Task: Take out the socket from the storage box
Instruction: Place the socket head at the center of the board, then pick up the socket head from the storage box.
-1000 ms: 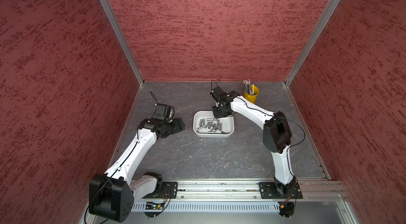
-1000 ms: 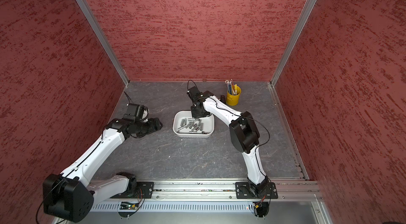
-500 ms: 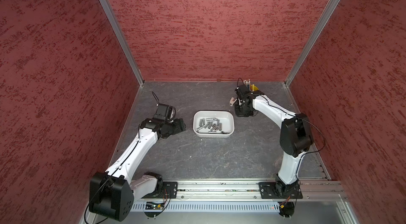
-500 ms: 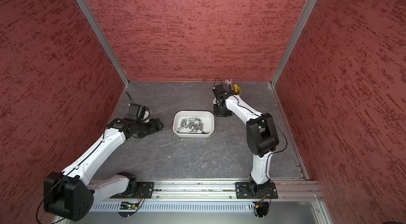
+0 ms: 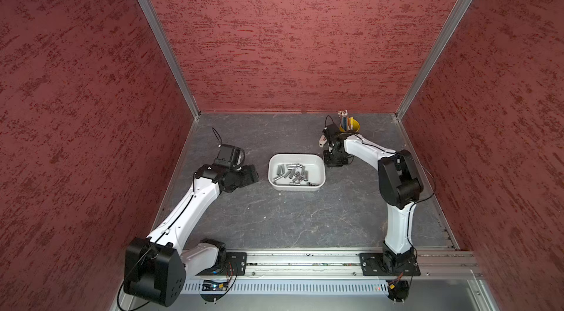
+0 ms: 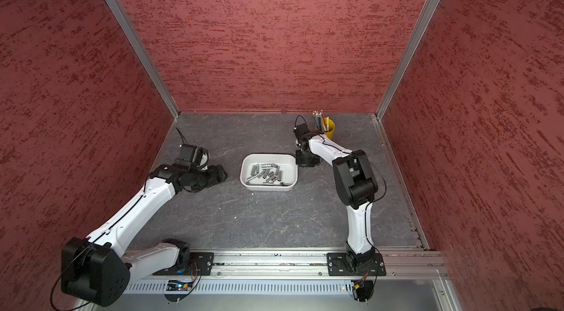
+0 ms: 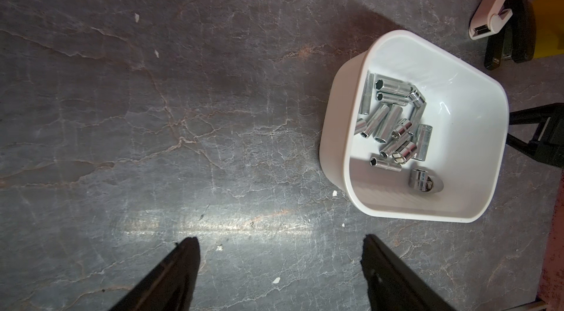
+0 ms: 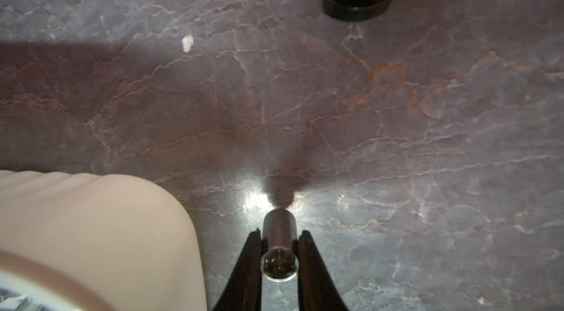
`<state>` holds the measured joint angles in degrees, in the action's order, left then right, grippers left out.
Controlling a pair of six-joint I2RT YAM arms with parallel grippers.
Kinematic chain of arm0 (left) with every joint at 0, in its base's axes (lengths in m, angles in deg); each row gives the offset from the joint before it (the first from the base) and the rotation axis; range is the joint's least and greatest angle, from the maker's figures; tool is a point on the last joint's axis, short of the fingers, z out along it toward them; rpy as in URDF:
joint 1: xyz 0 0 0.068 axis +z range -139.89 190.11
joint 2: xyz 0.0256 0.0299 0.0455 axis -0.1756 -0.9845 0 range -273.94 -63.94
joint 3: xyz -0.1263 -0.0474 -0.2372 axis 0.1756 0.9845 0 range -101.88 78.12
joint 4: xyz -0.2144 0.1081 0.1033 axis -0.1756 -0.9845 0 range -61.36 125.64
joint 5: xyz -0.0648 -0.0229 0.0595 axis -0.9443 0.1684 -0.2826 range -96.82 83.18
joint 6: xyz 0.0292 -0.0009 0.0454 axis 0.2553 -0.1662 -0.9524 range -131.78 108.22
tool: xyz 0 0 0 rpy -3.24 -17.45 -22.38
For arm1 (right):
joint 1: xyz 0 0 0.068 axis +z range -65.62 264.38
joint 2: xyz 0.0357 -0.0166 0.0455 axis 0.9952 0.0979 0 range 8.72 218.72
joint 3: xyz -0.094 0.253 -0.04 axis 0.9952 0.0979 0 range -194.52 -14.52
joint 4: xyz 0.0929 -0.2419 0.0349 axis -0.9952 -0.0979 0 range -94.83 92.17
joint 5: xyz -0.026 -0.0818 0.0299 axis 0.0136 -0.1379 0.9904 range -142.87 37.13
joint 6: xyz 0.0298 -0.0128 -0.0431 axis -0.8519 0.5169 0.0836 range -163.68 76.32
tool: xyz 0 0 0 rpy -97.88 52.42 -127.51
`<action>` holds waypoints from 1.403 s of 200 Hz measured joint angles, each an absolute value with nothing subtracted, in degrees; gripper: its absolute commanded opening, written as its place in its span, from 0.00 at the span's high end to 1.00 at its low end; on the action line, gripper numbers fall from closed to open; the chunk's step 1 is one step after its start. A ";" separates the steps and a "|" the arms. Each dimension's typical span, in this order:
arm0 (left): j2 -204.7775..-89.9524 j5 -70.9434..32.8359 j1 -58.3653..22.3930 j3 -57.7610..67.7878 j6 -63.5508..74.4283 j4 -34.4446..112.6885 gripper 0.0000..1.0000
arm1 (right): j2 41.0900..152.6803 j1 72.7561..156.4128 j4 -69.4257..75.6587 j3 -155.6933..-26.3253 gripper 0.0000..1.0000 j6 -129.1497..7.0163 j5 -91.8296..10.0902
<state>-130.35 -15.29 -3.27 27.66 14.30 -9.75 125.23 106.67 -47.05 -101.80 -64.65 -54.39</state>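
The right pincer (image 8: 280, 234) is clenched on 1 chrome socket (image 8: 279, 244), with 1 black finger pressed against each side of its barrel. The socket's hollow end faces the wrist camera. Its far end points down at the grey surface (image 8: 396, 141), where its shadow meets it. Whether it actually touches cannot be told.

The socket is outside the storage box (image 5: 297, 188). In both top views the right pincer stands just beside the box's 2 o'clock corner, and in the right wrist view the box's pale rounded outer wall lies close to the held socket.

Inside the box, a cluster of other sockets (image 7: 393, 123) lies loose toward its 9 o'clock half, and 1 short one sits apart near the 5 o'clock corner.

The left pincer (image 7: 279, 240) is released, its 2 fingers spread wide over bare surface. In the top views it is at 9 o'clock of the box, near it but not touching.

A yellow pencil bucket (image 5: 353, 125) stands at 1 o'clock of the box, beyond the right pincer. A black stapler (image 7: 512, 31) and a small white object (image 7: 488, 16) lie close to it.
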 measured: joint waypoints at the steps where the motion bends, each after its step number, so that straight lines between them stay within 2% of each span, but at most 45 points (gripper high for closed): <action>1: -130.35 -15.29 -3.27 27.66 14.28 -9.75 0.12 | 125.23 106.67 -47.02 -101.80 0.80 -64.68 -54.39; 36: -130.46 -14.51 -3.67 27.68 14.26 -9.77 0.09 | 126.15 106.67 -46.76 -101.80 0.76 -64.61 -54.39; 61: -131.64 -12.34 -3.78 27.68 14.33 -9.90 0.00 | 126.93 106.67 -46.59 -101.80 0.73 -64.48 -54.39; 119: -129.08 -5.11 -3.71 28.62 15.29 -10.34 0.00 | 127.31 106.67 -46.61 -101.78 0.48 -64.00 -54.08; 139: -127.64 -5.22 -2.62 28.62 15.33 -10.16 0.00 | 125.78 106.40 -46.30 -100.95 0.47 -64.22 -54.06; 162: -127.99 -7.47 -2.53 27.49 15.38 -10.23 0.05 | 119.90 106.40 -45.58 -97.48 0.46 -64.24 -54.15; 179: -129.58 -7.69 -6.40 24.05 15.44 -10.77 0.09 | 113.47 106.40 -44.05 -93.70 0.46 -64.28 -54.15; 193: -132.45 -7.64 -10.82 19.95 15.29 -10.95 0.15 | 107.94 106.47 -42.22 -90.05 0.47 -64.35 -53.99; 237: -148.53 -7.88 -19.49 7.18 14.13 -11.54 0.35 | 95.81 106.45 -35.13 -75.66 0.51 -65.51 -53.60; 280: -164.53 -6.64 -22.97 -2.26 14.63 -13.68 0.54 | 93.41 106.45 -30.61 -65.94 0.52 -66.84 -53.51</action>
<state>-164.53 -6.64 -22.97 -2.26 14.63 -13.68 93.41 106.45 -30.61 -65.94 -66.84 -53.51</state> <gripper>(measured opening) 0.511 0.482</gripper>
